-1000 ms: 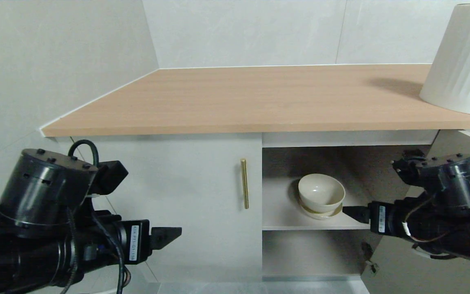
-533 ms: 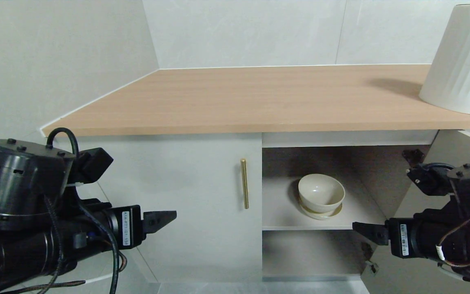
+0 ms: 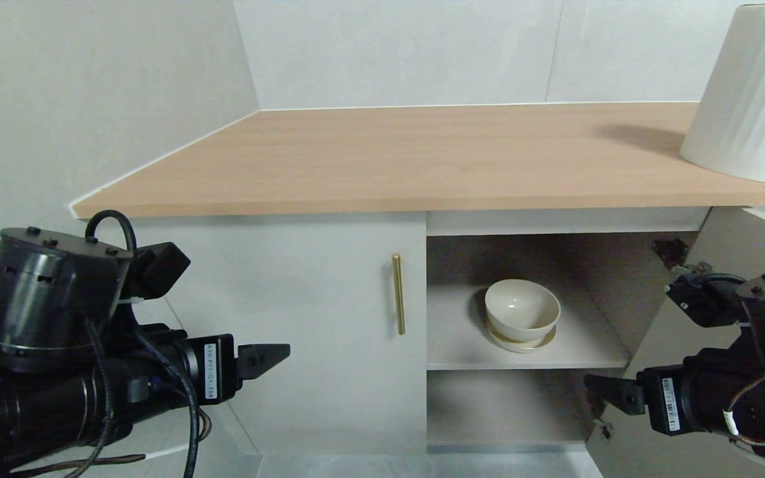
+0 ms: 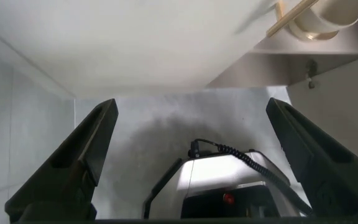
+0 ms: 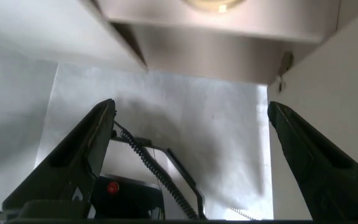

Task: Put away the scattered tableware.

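Before me: cabinet shelf (image 3: pixel 455 340) bearing a saucer (image 3: pixel 536 344) with a bowl (image 3: pixel 522 309) on it; countertop (image 3: pixel 389 159) above bearing a lampshade (image 3: pixel 751 99), right.

Soft, even light fills the room, bright on the pale walls and the wooden surface (image 3: pixel 422 159). It comes from the right: the lampshade (image 3: pixel 748 99) throws a diffuse shadow leftward across the surface, and the bowl (image 3: pixel 522 309) darkens the shelf (image 3: pixel 452 348) on its left. The cabinet (image 3: pixel 582 262) is dim inside, with a small glint in the bowl. In the left wrist view the closed door (image 4: pixel 135 43) washes out almost white.
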Controlling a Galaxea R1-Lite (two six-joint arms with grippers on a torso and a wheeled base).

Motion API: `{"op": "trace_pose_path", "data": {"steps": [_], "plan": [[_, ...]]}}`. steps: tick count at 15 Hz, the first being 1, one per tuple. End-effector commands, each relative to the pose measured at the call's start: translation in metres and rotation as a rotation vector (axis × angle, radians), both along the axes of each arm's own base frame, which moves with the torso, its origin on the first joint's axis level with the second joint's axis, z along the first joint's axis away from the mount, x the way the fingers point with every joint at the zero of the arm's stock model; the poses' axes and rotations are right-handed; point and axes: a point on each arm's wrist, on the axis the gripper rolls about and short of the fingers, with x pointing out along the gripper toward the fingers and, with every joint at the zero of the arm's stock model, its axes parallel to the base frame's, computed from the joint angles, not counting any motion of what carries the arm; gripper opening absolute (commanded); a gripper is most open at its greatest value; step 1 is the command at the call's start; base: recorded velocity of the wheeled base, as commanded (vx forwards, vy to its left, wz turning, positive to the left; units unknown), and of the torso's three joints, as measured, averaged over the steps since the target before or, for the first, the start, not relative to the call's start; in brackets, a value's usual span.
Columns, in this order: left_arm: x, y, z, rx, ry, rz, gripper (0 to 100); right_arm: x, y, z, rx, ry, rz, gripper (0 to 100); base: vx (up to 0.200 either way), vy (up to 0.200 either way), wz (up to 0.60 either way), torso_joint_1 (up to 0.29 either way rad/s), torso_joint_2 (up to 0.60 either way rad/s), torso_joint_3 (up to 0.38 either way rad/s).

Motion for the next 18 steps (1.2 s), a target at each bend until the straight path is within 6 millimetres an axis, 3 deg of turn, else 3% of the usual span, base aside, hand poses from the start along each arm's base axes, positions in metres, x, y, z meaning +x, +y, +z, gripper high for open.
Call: {"op": "trace_pose_path", "data": {"steps": [1, 16, 18], "plan": [[-0.0001, -0.0001, 0.0, 0.0, 0.001, 0.0, 100, -0.0011, -0.0009, 0.0012, 0.003, -0.004, -0.001, 100, -0.2, 0.0, 0.0, 0.012, 0.0, 0.002], [-0.001, -0.0017, -0.0031, 0.008, 0.012, -0.01, 100, -0.0028, -0.0021, -0.004, -0.03, 0.037, 0.003, 100, -0.2, 0.0, 0.0, 0.0, 0.0, 0.003], [-0.001, -0.0017, -0.0031, 0.008, 0.012, -0.01, 100, -0.0033, -0.0024, -0.0035, -0.029, 0.036, 0.003, 100, 0.0, 0.0, 0.0, 0.0, 0.0, 0.0]]}}
